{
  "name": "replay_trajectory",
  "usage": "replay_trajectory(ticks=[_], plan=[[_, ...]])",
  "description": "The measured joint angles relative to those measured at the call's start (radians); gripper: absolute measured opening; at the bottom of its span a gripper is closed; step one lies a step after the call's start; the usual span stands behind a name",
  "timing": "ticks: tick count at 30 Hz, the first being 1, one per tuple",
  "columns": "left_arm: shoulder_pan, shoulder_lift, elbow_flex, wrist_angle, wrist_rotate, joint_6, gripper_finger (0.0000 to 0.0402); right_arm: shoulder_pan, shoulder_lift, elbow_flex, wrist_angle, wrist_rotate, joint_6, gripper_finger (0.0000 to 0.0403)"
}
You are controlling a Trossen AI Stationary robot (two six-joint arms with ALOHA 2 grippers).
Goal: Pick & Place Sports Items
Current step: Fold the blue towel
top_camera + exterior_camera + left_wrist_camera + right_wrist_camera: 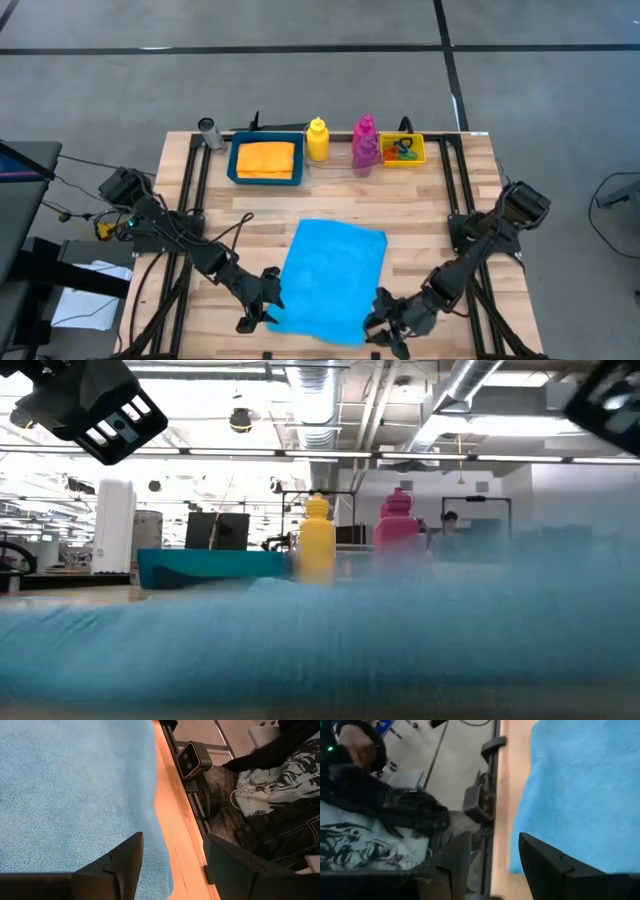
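Blue tray (236, 165), upper centre: orange cloth (266, 158). Yellow bin (418, 158): elastic rings (402, 150). Left claw (258, 312), right claw (385, 325): apart, empty, flanking cyan cloth (330, 278).

Pale wooden slatted worktop (420, 215) carries flat cyan cloth (332, 278) near front edge, spread. Behind cyan cloth, along back edge: blue rectangular tray (237, 162), yellow plastic bottle (317, 140), magenta plastic bottle (365, 132), purple plastic bottle (363, 158), small yellow bin (417, 152).
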Motion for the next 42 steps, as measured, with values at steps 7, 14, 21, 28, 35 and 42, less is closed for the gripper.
replay_trajectory(ticks=[7,14,21,28,35,42], plan=[[0.000,0.000,0.000,0.000,-0.053,0.032,0.0204,0.038,-0.001,0.000,-0.003,0.000,-0.072,0.0159],[0.057,0.000,0.000,0.000,-0.500,0.115,0.0204,-0.023,-0.001,0.000,-0.002,0.312,-0.306,0.0159],[0.262,0.000,0.000,-0.008,-0.668,0.155,0.0204,-0.127,-0.001,0.000,-0.004,0.672,-0.316,0.0159],[0.438,0.049,-0.105,0.090,-0.444,0.156,0.0204,-0.202,-0.001,0.000,-0.070,0.568,-0.315,0.0159],[0.472,0.164,-0.232,0.460,-0.446,0.215,0.0192,-0.209,-0.001,0.001,-0.096,0.560,-0.313,0.0159],[0.472,0.298,-0.226,0.623,-0.393,0.305,0.0135,-0.213,-0.001,0.001,-0.105,0.560,-0.316,0.0159]])
